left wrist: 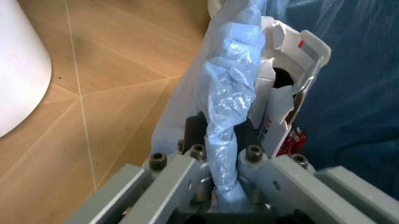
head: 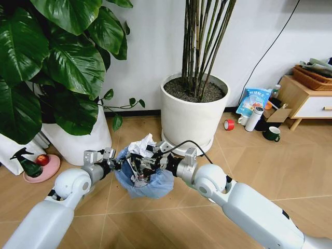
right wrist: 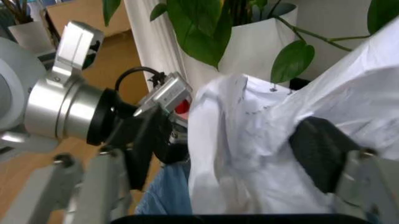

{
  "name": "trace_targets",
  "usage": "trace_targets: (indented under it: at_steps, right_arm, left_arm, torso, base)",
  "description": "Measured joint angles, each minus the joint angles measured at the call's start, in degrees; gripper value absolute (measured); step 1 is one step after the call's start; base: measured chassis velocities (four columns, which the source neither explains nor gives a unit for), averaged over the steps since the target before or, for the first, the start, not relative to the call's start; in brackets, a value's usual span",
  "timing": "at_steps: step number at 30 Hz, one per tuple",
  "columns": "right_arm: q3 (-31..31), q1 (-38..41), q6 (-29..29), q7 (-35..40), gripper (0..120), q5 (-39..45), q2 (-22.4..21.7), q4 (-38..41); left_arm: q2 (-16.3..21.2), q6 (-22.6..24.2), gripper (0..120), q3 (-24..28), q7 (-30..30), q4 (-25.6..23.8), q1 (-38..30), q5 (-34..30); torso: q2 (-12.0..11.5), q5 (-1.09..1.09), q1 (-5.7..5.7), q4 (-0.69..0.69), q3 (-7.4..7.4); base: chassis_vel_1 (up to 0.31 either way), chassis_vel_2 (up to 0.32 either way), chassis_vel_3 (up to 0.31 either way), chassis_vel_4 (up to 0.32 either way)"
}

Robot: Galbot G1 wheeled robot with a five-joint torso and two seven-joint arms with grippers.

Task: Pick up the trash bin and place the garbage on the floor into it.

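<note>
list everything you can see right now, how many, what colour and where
trash bin: one, dark with light-blue bag, on the floor below both grippers
crumpled paper: one, white, at the bin's top
planters: two, white, behind the bin
spray bottle: one, green, far left on a pink dish
tape roll: one, red, right of the planter
mug: one, dark, right floor
left gripper: shut on the bag rim
right gripper: around the paper

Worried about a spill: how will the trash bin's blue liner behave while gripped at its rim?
The liner looks thin and crinkly, so probably floppy and slippery. The left claw pinches it bunched at the trash bin rim; it might tear or slide. Crumpled paper heaped above the rim could tumble out.
</note>
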Motion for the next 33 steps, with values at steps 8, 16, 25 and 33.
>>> trace_targets:
  at_steps: [8, 16, 25, 33]
  right_arm:
    - [-0.84, 0.27, 0.09, -0.16, 99, -1.51, 0.2, -0.84]
    - [-0.86, 1.02, 0.52, -0.73, 100, -2.42, 0.21, -1.47]
    - [1.56, 0.74, 1.51, 0.62, 100, -2.31, 1.69, -1.85]
    - [9.79, -4.92, 1.14, 3.83, 100, -3.45, -1.21, -2.02]
  left_arm:
    - [-0.08, -0.08, 0, -0.54, 0.03, -0.27, 0.14, 0.15]
    - [-0.44, -0.19, 0, -0.6, 0.06, -0.28, 0.06, 0.28]
    - [-0.8, -0.29, 0, -0.73, 0.08, 0.17, 0.18, 0.47]
    - [-0.63, -0.58, 0, -1.77, 0.43, 0.49, 0.8, 0.89]
  torso:
    - [0.0, 0.0, 0.0, 0.0, 0.0]
    - [0.0, 0.0, 0.0, 0.0, 0.0]
    - [0.0, 0.0, 0.0, 0.01, 0.0]
    - [0.0, 0.01, 0.0, -0.01, 0.0]
  base:
    - [0.0, 0.0, 0.0, 0.0]
    - [0.0, 0.0, 0.0, 0.0]
    - [0.0, 0.0, 0.0, 0.0]
    - [0.0, 0.0, 0.0, 0.0]
